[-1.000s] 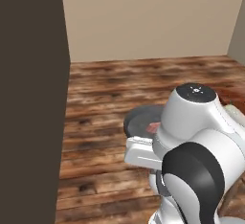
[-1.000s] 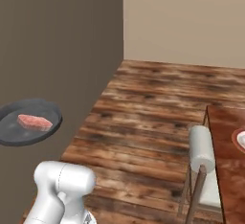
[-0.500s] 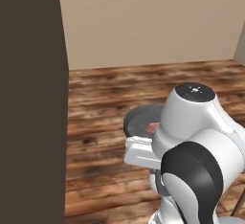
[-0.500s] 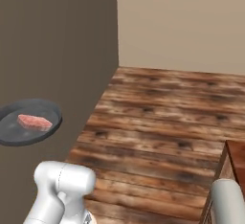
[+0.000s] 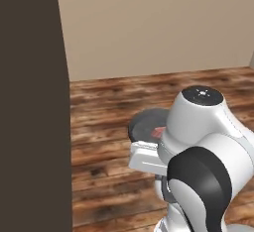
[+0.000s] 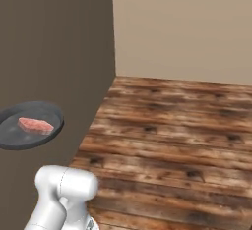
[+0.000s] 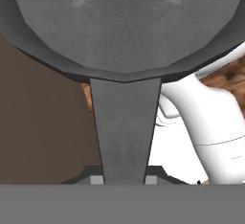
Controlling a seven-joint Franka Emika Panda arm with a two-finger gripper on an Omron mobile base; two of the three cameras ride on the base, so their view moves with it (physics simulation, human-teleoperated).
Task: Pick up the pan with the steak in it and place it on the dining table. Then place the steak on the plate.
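Pan [image 6: 29, 125]: small round skillet, dark grey all over, shallow sloped wall, matte inner floor. In the right base view it hangs in the air at the left, in front of a tall dark brown cabinet side [image 6: 59, 62], well above the wooden plank floor [image 6: 172, 140]. It sits roughly level. In the left base view the pan [image 5: 146, 126] shows as a dark disc just past the white arm, partly covered by the arm's upper joint.

Steak [image 6: 35, 125]: flat oblong slab, pinkish-red with paler streaks, much smaller than the pan. It lies on the pan floor, slightly right of centre in the right base view. In the left base view a small red patch of the steak [image 5: 158, 132] shows at the edge of the arm.

Hand view: the pan [image 7: 124, 22] seen from above, grey with fine grain texture and two faint round blotches near the top. Its short straight handle [image 7: 125, 127] runs down from the rim and tapers slightly toward the pincer [image 7: 124, 180]. The two dark tips sit against either side of the handle end; the pincer is clenched on the handle, carrying the pan.

Background: plain beige wall [image 6: 187, 27] behind the floor. No brand, label or readable writing on pan, steak or surroundings.
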